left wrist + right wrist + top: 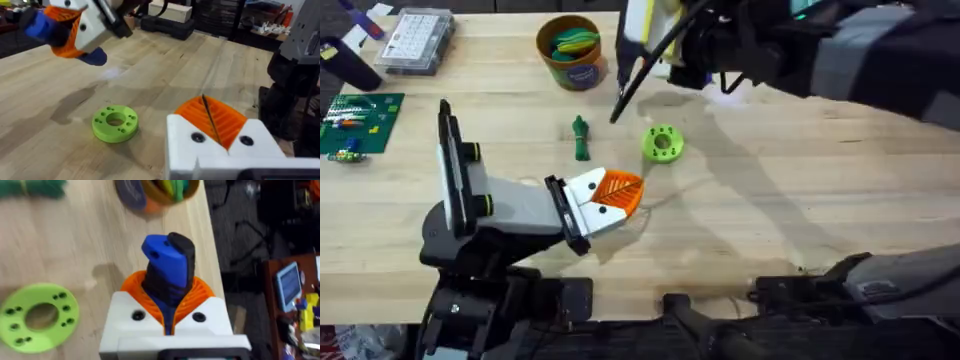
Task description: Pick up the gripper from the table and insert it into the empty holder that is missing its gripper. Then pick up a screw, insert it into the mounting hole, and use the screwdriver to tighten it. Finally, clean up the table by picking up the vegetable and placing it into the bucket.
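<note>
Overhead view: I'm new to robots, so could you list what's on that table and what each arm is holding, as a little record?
right fingers: shut on the blue screwdriver, raised above the table
left fingers: shut, holding nothing
vegetable: lying on the table, not in the bucket
green disc: flat on the table, beside the vegetable, not touching it
bucket: upright at the far side, colourful toys inside

Overhead: even, bright light on the table (800, 220). Soft shadows fall from the right arm (840, 50) diagonally toward the near edge. That arm is dark and blurred close under the camera. Left wrist: near fingers (235, 135) sharp, far background soft; faint glare patch on wood. Right wrist: screwdriver (167, 265) fairly sharp, bucket (160, 192) and room blurred.
</note>
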